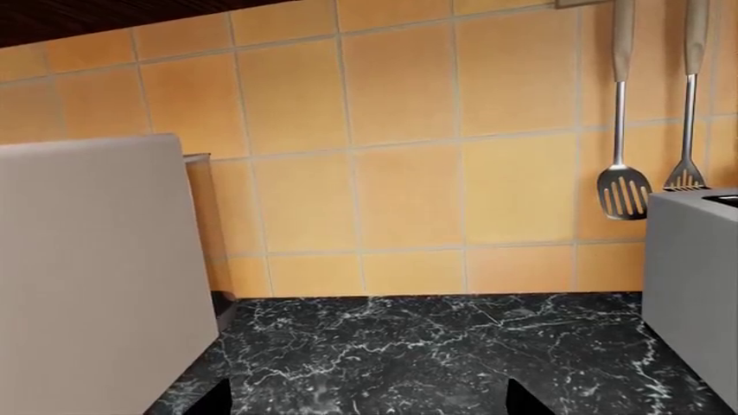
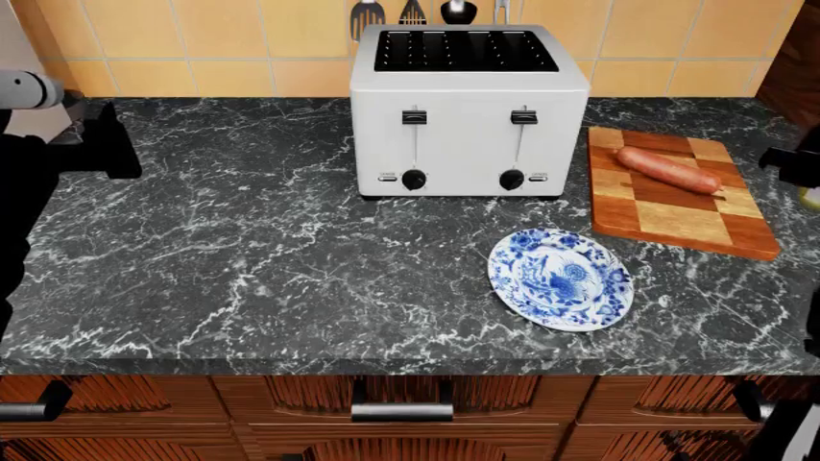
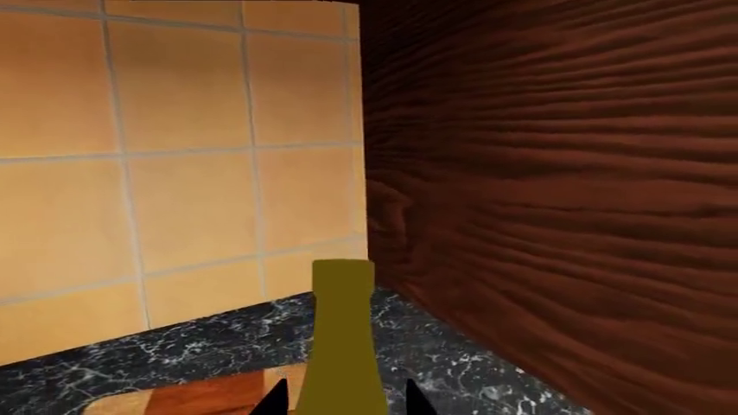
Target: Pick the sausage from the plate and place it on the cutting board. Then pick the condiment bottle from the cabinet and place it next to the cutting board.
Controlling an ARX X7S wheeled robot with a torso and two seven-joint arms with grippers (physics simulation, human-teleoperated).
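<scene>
Head view shows the sausage (image 2: 669,169) lying on the cutting board (image 2: 686,223), toward its far end, at the right of the black marble counter (image 2: 256,259). The plate (image 2: 560,279) sits bare just near and left of the board, in front of the white toaster (image 2: 468,96).

At the far right edge the right gripper (image 3: 342,399) is only partly seen, beside the board's right side. From its wrist camera, the condiment bottle (image 3: 344,346) stands upright between the dark fingertips (image 3: 275,399), neck pointing up, with the board's corner just to one side below and the dark wooden cabinet wall (image 3: 554,216) close by. The fingertips sit tight against the bottle's sides, so the jaws look clamped on it.

The left arm is held over the far left corner of the counter. Its gripper (image 1: 369,402) faces the tiled wall (image 1: 403,173), fingertips spread wide apart with nothing between them.
</scene>
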